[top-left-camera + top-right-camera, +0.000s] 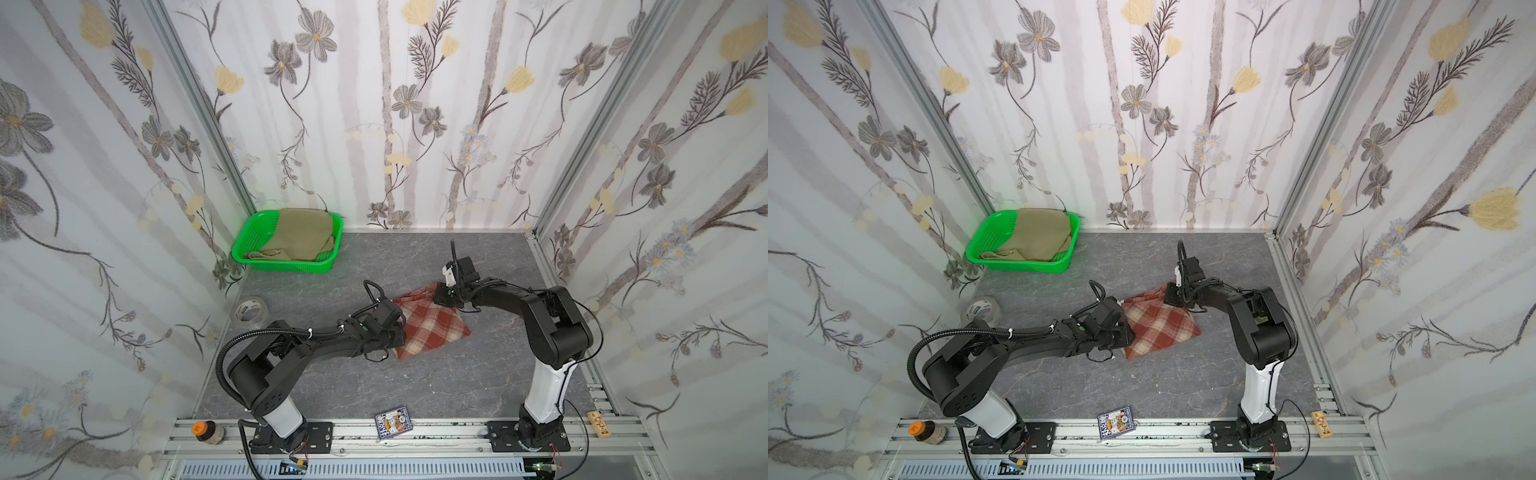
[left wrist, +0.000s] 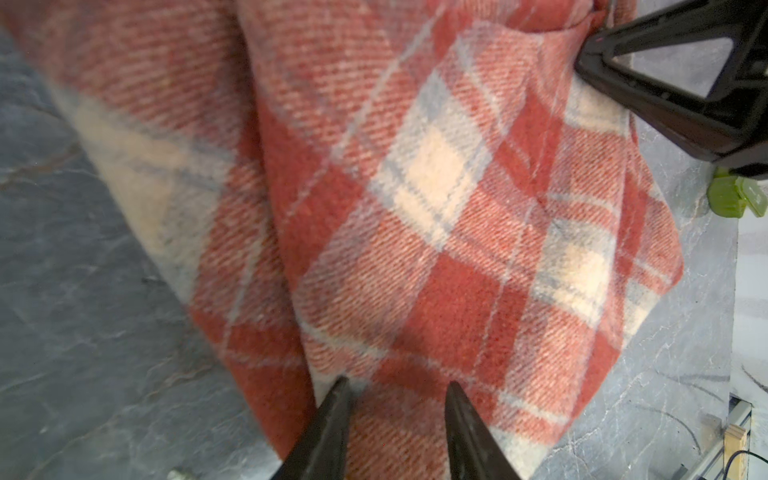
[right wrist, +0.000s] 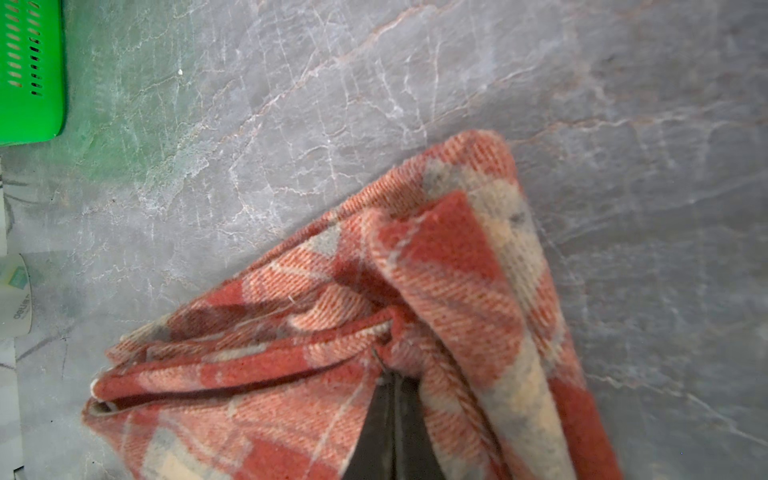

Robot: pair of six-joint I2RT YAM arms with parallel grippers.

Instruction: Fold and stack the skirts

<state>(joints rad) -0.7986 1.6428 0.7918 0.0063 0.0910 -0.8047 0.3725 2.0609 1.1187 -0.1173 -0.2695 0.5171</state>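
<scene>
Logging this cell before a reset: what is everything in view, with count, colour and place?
plaid skirt: one, red-cream, table middle
khaki skirt: one, khaki-olive, in the basket
basket: one, green, far left corner
tape roll: one, greyish, table's left edge
bottle: one, orange-capped, front, left
card pack: one, blue-white, front, middle
wooden block: one, pale, front, right
table: one, grey marbled
left gripper: one, black, jaws apart at plaid skirt, grip unclear
right gripper: one, black, shut on plaid skirt's far corner
</scene>
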